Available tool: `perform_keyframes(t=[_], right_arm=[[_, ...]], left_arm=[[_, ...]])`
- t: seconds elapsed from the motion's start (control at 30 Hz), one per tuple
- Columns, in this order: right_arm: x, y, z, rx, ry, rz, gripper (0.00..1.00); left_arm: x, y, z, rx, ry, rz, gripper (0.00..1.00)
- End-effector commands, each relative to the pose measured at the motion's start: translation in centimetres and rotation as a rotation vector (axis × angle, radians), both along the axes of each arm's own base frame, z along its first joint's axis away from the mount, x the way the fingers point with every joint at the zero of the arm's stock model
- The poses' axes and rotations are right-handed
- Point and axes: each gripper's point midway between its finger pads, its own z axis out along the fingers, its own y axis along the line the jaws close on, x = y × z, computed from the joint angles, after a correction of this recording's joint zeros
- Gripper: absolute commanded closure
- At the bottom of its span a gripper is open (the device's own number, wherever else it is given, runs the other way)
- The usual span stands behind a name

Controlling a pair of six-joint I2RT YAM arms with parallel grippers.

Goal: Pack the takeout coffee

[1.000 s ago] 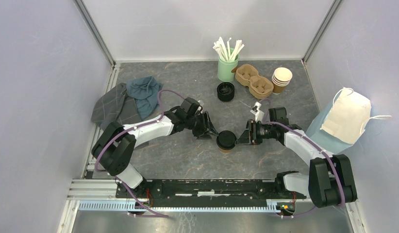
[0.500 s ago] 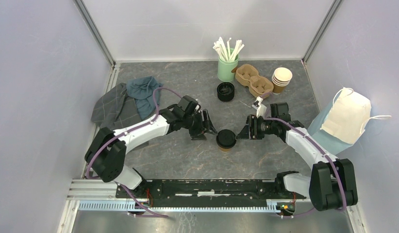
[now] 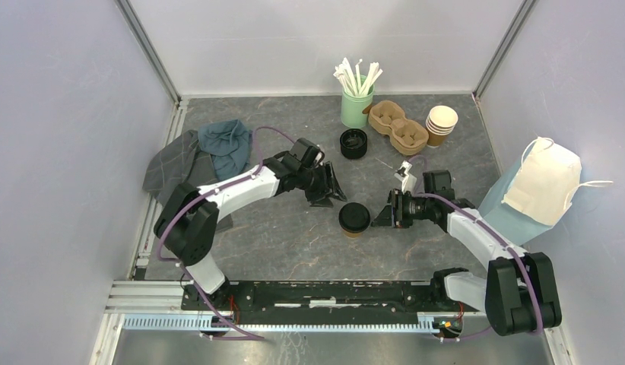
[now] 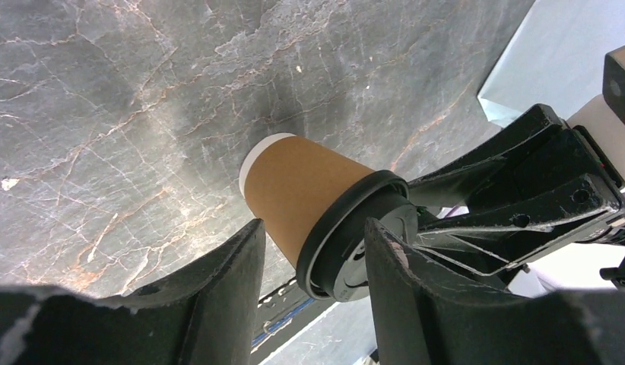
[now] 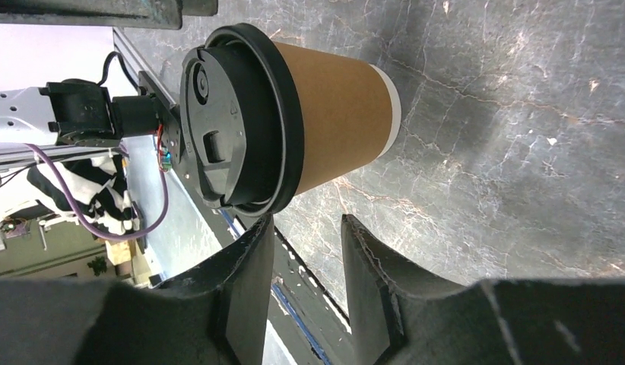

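Note:
One takeout coffee (image 3: 354, 219), a brown paper cup with a black lid, stands upright mid-table between my two grippers. My left gripper (image 3: 330, 195) is up and to the left of it, open and holding nothing. In the left wrist view the cup (image 4: 302, 186) and its lid (image 4: 353, 247) lie just past the left gripper (image 4: 313, 226). My right gripper (image 3: 385, 216) sits just right of the cup, open and empty. In the right wrist view the cup (image 5: 336, 114) stands just beyond the right gripper (image 5: 308, 222), with the lid rim close to one fingertip (image 5: 264, 228).
At the back stand a mint cup of white stirrers (image 3: 356, 105), a cardboard cup carrier (image 3: 398, 125), a stack of lidless cups (image 3: 441, 124) and a stack of black lids (image 3: 353, 143). Cloths (image 3: 199, 156) lie at the left. A paper bag (image 3: 545, 179) rests at the right.
My left gripper has drawn away from the cup, up and back. My right gripper has stayed in place and its jaws have narrowed. The cup has not moved.

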Motion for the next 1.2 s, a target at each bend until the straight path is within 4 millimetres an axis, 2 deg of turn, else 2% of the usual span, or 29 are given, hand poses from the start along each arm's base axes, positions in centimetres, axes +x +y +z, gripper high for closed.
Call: perform_keyframes(t=[0.0,0.4,0.73,1.17], right_arm=[[0.2,0.7,0.5,0.063,-0.03,0.012,0.57],[0.0,1.9,0.3,0.084,-0.02,0.036,0.54],[0.1,1.9,1.4,0.092,-0.036,0.03,0.51],[-0.1,3.0,0.7,0.11,-0.013,0.057,0.51]], left_arm=[[0.7,-0.6,0.5,-0.009,-0.054,-0.064,0.43],[0.1,-1.1,-1.1,-0.024,-0.019,-0.102,0.44],[-0.6,-0.3,-2.2,-0.001,0.002,-0.097,0.48],[-1.4,0.6,-2.9,0.008,0.014,-0.06,0.5]])
